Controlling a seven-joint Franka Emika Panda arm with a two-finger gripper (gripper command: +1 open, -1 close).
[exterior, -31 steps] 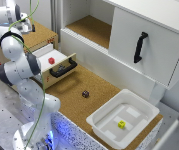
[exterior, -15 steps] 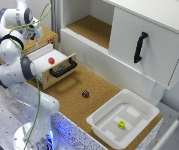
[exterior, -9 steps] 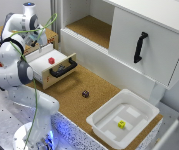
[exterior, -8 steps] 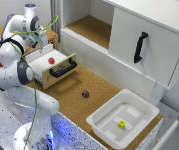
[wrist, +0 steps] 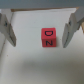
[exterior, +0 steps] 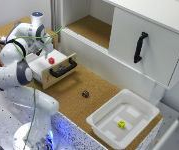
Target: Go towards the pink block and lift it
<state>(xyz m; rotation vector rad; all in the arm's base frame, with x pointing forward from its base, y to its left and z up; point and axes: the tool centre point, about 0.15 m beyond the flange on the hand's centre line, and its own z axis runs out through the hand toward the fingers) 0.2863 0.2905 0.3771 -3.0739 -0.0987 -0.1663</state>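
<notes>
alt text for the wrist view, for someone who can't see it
A small pink block with dark letters on its top face sits on a pale surface, centred between the two fingers of the open gripper. One finger stands on each side of the block, neither touching it.
</notes>
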